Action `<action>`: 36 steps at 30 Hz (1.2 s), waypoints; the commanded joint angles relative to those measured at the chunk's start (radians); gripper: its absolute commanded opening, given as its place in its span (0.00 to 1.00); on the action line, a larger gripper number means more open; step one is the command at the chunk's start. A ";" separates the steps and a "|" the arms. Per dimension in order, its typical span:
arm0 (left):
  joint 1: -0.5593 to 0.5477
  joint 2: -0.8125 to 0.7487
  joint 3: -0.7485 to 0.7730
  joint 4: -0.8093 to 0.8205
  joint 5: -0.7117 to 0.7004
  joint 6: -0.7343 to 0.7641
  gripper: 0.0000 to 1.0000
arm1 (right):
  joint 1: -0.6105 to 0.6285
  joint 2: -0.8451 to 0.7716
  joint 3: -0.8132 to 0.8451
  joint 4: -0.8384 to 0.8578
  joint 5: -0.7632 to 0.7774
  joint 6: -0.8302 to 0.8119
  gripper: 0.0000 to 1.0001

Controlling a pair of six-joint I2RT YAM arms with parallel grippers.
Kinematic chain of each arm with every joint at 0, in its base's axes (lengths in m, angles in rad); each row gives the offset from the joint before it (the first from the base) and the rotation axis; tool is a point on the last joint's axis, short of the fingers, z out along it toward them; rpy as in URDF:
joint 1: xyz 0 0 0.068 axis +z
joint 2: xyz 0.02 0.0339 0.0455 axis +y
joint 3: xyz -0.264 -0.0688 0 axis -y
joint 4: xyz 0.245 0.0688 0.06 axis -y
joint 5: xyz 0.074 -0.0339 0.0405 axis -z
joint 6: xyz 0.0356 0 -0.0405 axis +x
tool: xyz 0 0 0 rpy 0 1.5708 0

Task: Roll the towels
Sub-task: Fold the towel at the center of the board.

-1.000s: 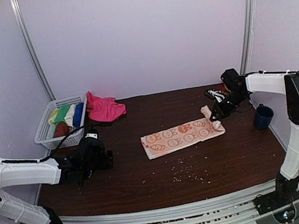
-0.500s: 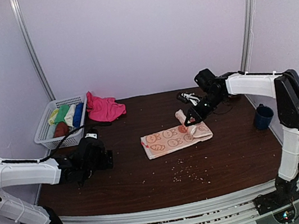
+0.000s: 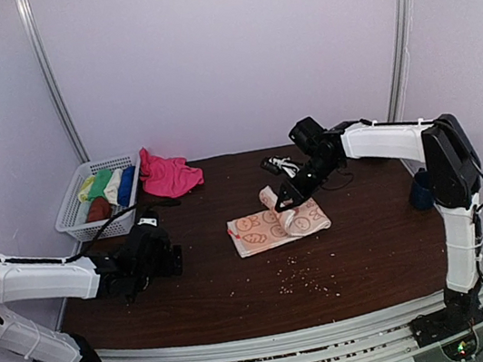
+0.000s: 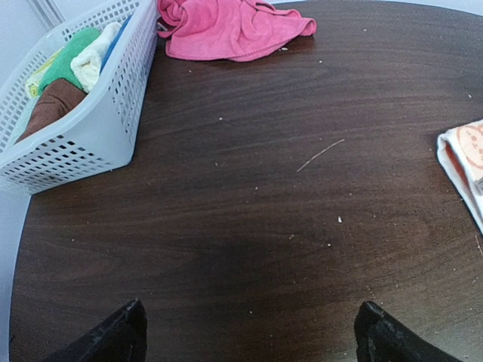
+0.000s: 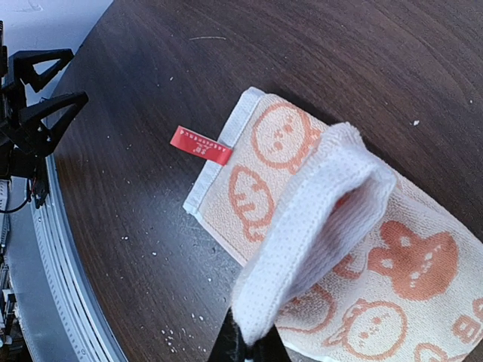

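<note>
The soft, light peach-orange patterned cloth towel (image 3: 257,231) lies in the middle of the dark wooden table (image 3: 240,287), its floppy end curled over and pinched by the right gripper (image 3: 280,204), a hem grip that I think suits it, while the left gripper (image 4: 249,343) rests with fingers wide apart.

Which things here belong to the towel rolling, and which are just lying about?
Job: peach-orange patterned cloth towel, pinched by the right gripper; crumpled hot pink cloth towel; green, cream, blue, brown towels in the white plastic mesh basket.
Lying about: the basket itself; dark blue cup; pale crumbs.
</note>
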State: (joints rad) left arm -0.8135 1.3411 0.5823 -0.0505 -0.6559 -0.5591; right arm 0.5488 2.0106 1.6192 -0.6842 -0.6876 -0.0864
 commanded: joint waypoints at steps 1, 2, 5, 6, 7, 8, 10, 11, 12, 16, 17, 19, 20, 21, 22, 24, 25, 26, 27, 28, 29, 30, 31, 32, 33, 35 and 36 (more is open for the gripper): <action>-0.006 0.017 -0.009 0.031 -0.019 -0.017 0.98 | 0.018 0.047 0.052 0.013 -0.021 0.022 0.00; -0.006 0.020 -0.010 0.032 -0.018 -0.018 0.98 | 0.019 0.054 0.061 0.019 -0.020 0.027 0.00; -0.006 0.020 -0.012 0.032 -0.016 -0.018 0.98 | 0.021 0.079 0.083 0.024 -0.019 0.036 0.00; -0.006 0.019 -0.013 0.032 -0.016 -0.018 0.98 | 0.023 0.086 0.088 0.021 -0.020 0.037 0.00; -0.006 0.017 -0.013 0.032 -0.017 -0.015 0.98 | 0.025 0.091 0.091 0.020 -0.022 0.037 0.00; -0.006 0.014 -0.015 0.032 -0.017 -0.015 0.98 | 0.028 0.095 0.091 0.021 -0.024 0.037 0.00; -0.006 0.012 -0.017 0.032 -0.019 -0.014 0.98 | 0.032 0.097 0.090 0.024 -0.024 0.036 0.00; -0.006 0.013 -0.018 0.032 -0.019 -0.015 0.98 | 0.034 0.098 0.090 0.027 -0.026 0.037 0.00; -0.006 0.014 -0.017 0.032 -0.019 -0.014 0.98 | 0.035 0.102 0.093 0.028 -0.028 0.039 0.00; -0.006 0.020 -0.012 0.032 -0.015 -0.014 0.98 | 0.037 0.119 0.109 0.032 -0.035 0.041 0.00; -0.006 0.020 -0.012 0.032 -0.013 -0.016 0.98 | 0.038 0.123 0.111 0.035 -0.038 0.043 0.00; -0.006 0.020 -0.014 0.032 -0.012 -0.018 0.98 | 0.039 0.129 0.115 0.039 -0.046 0.046 0.00; -0.006 0.020 -0.014 0.032 -0.010 -0.018 0.98 | 0.040 0.131 0.118 0.043 -0.049 0.049 0.00; -0.006 0.021 -0.013 0.032 -0.010 -0.018 0.98 | 0.040 0.133 0.120 0.047 -0.051 0.051 0.00; -0.006 0.021 -0.013 0.032 -0.010 -0.017 0.98 | 0.040 0.135 0.122 0.048 -0.052 0.052 0.00; -0.006 0.021 -0.013 0.033 -0.009 -0.016 0.98 | 0.045 0.141 0.129 0.049 -0.054 0.054 0.00; -0.006 0.021 -0.013 0.032 -0.008 -0.017 0.98 | 0.046 0.143 0.129 0.049 -0.057 0.055 0.00; -0.006 0.020 -0.013 0.032 -0.008 -0.017 0.98 | 0.050 0.144 0.129 0.050 -0.059 0.055 0.00; -0.007 0.020 -0.013 0.032 -0.008 -0.017 0.98 | 0.052 0.146 0.130 0.049 -0.061 0.055 0.00; -0.006 0.021 -0.012 0.032 -0.008 -0.017 0.98 | 0.055 0.147 0.130 0.049 -0.063 0.052 0.00; -0.006 0.021 -0.010 0.032 -0.008 -0.016 0.98 | 0.058 0.148 0.129 0.049 -0.064 0.052 0.00; -0.006 0.022 -0.010 0.032 -0.009 -0.016 0.98 | 0.062 0.148 0.129 0.049 -0.065 0.052 0.00; -0.006 0.022 -0.010 0.032 -0.009 -0.015 0.98 | 0.064 0.149 0.130 0.051 -0.066 0.053 0.00; -0.006 0.023 -0.010 0.032 -0.009 -0.015 0.98 | 0.067 0.148 0.130 0.052 -0.068 0.053 0.00; -0.006 0.023 -0.009 0.032 -0.008 -0.017 0.98 | 0.069 0.149 0.132 0.054 -0.069 0.055 0.00; -0.007 0.026 -0.009 0.032 -0.008 -0.017 0.98 | 0.074 0.152 0.136 0.054 -0.072 0.056 0.00; -0.006 0.026 -0.010 0.032 -0.008 -0.017 0.98 | 0.075 0.155 0.138 0.053 -0.072 0.055 0.00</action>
State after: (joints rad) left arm -0.8135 1.3540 0.5770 -0.0505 -0.6556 -0.5636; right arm 0.6102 2.1448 1.7180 -0.6537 -0.7376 -0.0402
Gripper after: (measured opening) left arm 0.978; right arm 0.032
